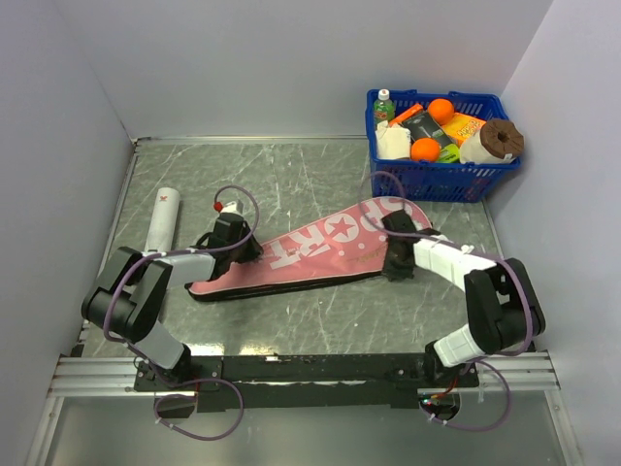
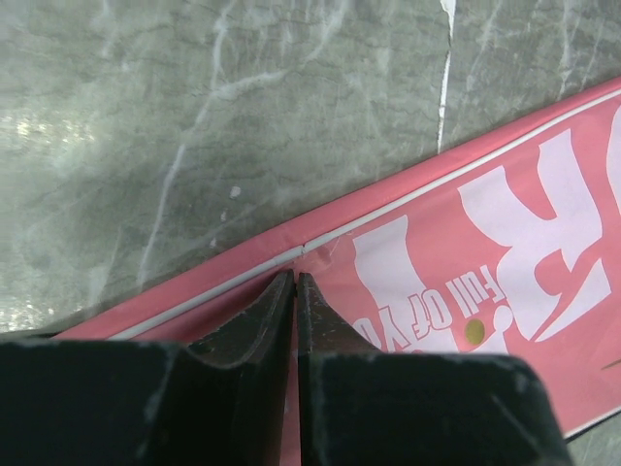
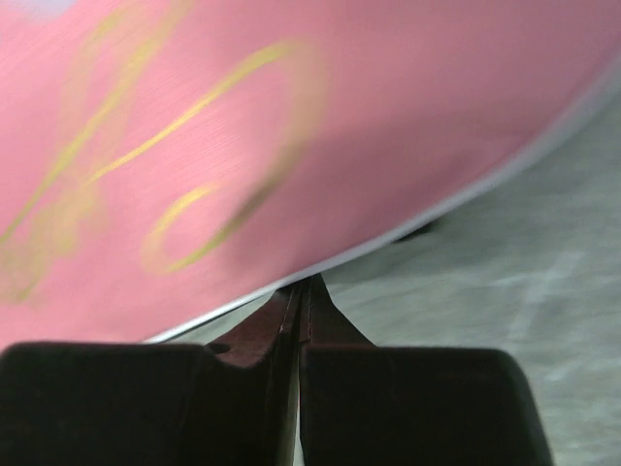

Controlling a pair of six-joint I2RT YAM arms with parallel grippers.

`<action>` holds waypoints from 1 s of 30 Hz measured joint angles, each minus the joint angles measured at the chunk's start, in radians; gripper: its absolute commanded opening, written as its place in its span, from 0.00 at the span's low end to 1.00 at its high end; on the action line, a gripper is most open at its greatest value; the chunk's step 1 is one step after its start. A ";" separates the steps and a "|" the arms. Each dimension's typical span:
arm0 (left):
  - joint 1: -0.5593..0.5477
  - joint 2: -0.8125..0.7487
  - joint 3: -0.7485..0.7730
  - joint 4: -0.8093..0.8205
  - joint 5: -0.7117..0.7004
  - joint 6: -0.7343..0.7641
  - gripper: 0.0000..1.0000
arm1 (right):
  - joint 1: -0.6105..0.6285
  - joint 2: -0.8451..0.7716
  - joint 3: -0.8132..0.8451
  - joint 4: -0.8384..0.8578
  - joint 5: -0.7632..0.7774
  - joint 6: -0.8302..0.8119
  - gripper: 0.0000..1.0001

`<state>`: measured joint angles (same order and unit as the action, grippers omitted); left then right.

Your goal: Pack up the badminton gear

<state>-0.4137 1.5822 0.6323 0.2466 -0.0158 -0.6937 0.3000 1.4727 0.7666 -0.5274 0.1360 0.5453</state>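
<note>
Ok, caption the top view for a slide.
Left tool and right tool pinch the bag at opposite ends; tube and basket aside.

Top view: even, diffuse light from above, bright enough, nothing blown out. There's a soft, short shadow under the bag edge on the bench, and all but the moving right gripper is sharp with clean colours. Left wrist view: crisp on the bag lettering and the bench veining, hazy glare patch on the bench at far left. The left fingers are near-black and underexposed, no detail. Right wrist view is the worst: bag too close to the lens, yellow print smeared and out of focus, bench at right soft too. Dark shadow under the bag edge; right fingers are a dark mass with a reddish tint.
</note>
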 measured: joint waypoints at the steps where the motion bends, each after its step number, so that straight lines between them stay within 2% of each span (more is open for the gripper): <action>1: 0.000 0.000 0.000 0.000 -0.004 0.001 0.12 | 0.033 0.000 0.000 0.002 -0.006 0.005 0.00; 8: 0.000 -0.001 0.000 0.000 -0.018 0.002 0.12 | 0.284 0.034 0.052 0.041 -0.108 0.077 0.00; 18: -0.018 -0.003 0.000 -0.001 -0.047 0.002 0.12 | 0.571 0.343 0.300 0.192 -0.296 0.207 0.00; 25: -0.035 -0.035 -0.008 -0.025 -0.051 0.013 0.15 | 0.616 0.423 0.346 0.323 -0.374 0.280 0.00; 26: -0.056 -0.088 -0.016 -0.062 -0.051 0.024 0.25 | 0.611 0.422 0.330 0.352 -0.383 0.304 0.00; 28: -0.069 -0.114 -0.018 -0.080 -0.052 0.023 0.31 | 0.608 0.418 0.319 0.372 -0.383 0.310 0.00; 30: -0.093 -0.200 -0.036 -0.130 -0.060 0.015 0.32 | 0.605 0.396 0.280 0.409 -0.376 0.319 0.00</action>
<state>-0.5064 1.3819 0.5961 0.1162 -0.0761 -0.6788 0.9051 1.8690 1.0462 -0.1188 -0.2401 0.8642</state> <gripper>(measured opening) 0.298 0.007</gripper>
